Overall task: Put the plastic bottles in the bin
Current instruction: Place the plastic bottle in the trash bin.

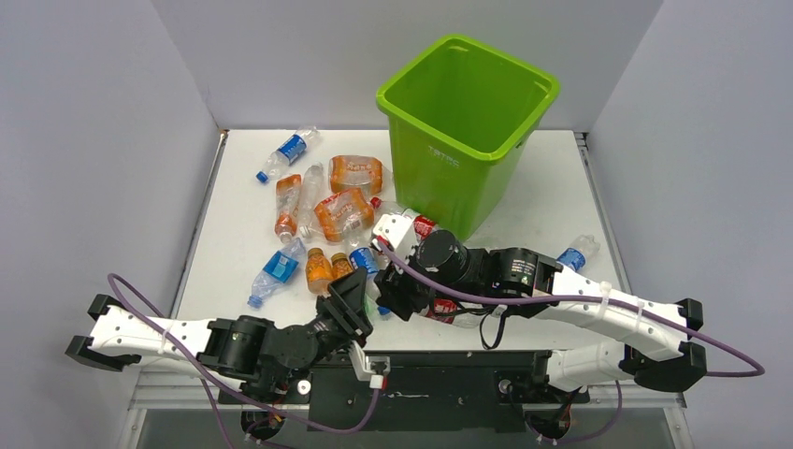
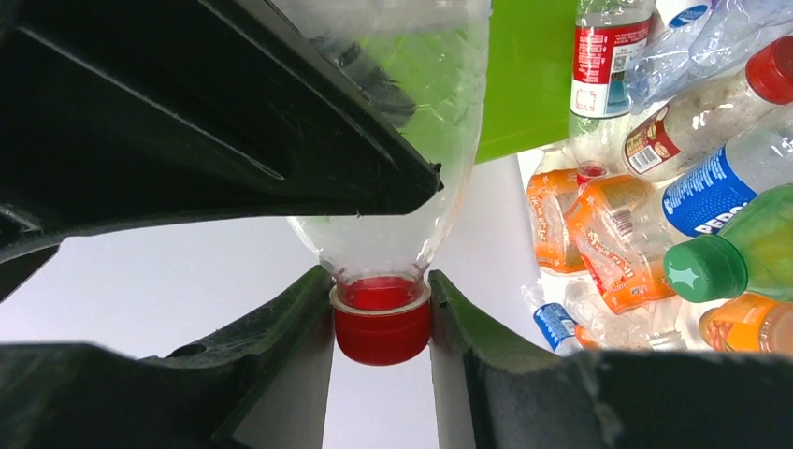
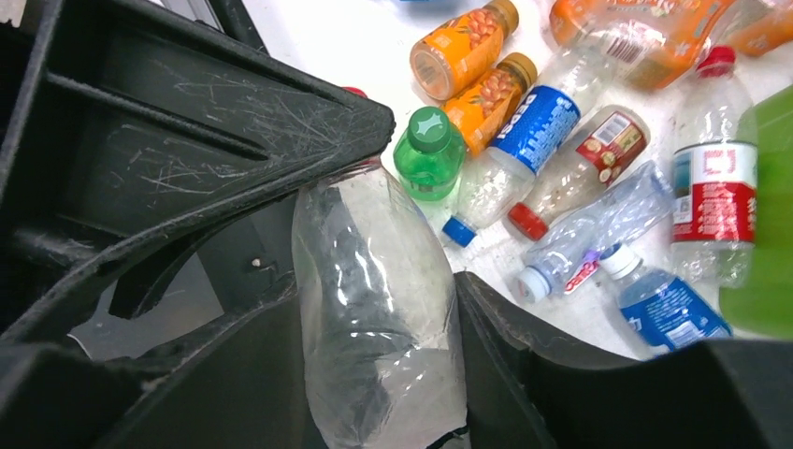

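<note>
One clear crushed plastic bottle (image 2: 402, 187) is held by my left gripper, well above the table. My left gripper (image 2: 382, 323) is shut on its red cap (image 2: 382, 337). My right gripper (image 3: 379, 355) is closing on the same bottle's body (image 3: 374, 281). In the top view the left gripper (image 1: 360, 297) and the right gripper (image 1: 395, 292) meet tip to tip. The lime-green bin (image 1: 465, 131) stands upright and open at the back, right of centre. Several other plastic bottles (image 1: 327, 210) lie in a heap left of the bin.
A small green bottle (image 3: 428, 154) and orange ones (image 3: 465, 42) lie below the grippers. A blue-labelled bottle (image 1: 573, 254) lies alone at the right, beyond the right arm. Another (image 1: 287, 152) lies at the back left. White walls enclose the table.
</note>
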`<state>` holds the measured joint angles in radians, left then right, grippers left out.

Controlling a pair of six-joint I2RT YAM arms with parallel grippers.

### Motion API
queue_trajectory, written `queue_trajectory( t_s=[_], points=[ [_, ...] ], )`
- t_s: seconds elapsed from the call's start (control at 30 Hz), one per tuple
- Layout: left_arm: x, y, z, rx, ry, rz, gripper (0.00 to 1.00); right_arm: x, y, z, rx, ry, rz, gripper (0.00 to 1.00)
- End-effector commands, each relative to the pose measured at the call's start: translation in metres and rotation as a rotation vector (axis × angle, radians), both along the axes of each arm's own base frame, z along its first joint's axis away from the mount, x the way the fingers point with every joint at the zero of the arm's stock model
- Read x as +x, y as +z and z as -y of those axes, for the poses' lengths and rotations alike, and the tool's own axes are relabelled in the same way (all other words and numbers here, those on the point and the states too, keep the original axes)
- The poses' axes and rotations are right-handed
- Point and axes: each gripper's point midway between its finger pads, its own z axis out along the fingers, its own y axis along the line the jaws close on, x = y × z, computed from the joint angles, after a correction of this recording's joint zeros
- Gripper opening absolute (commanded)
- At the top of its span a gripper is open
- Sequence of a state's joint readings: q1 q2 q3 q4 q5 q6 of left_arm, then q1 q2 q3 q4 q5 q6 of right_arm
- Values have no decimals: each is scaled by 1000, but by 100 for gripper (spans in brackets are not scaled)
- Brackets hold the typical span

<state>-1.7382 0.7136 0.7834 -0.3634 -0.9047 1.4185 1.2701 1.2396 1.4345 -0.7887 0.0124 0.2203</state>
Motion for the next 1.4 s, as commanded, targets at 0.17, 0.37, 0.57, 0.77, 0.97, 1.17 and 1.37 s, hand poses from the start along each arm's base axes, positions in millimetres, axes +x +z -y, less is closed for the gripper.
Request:
queue_trajectory(
  t_s=[0.17, 0.37, 0.57, 0.77, 0.97, 1.17, 1.37],
  points=[
    [-5, 28, 9, -235, -28, -47, 30, 6, 4, -3, 26, -55, -23, 5],
    [-4, 40, 2, -443, -28, -130, 96, 14, 33, -1, 109, -112, 6, 5],
    [-4, 50, -2, -732, -21, -275, 96, 22, 77, 14, 292, -181, 80, 5],
    [-19, 70, 16, -1093, -85, -683, 96, 17, 153, 46, 684, -204, 181, 5],
    [-64, 105, 41, -1351, -406, -1179, 96, 4, 194, 63, 960, -159, 220, 5],
    [-72, 128, 53, -1437, -581, -1379, 96, -13, 209, 52, 1095, -54, 190, 5],
    [-80, 141, 67, -1356, -720, -1499, 96, -31, 217, 40, 1200, 57, 134, 5]
  ],
)
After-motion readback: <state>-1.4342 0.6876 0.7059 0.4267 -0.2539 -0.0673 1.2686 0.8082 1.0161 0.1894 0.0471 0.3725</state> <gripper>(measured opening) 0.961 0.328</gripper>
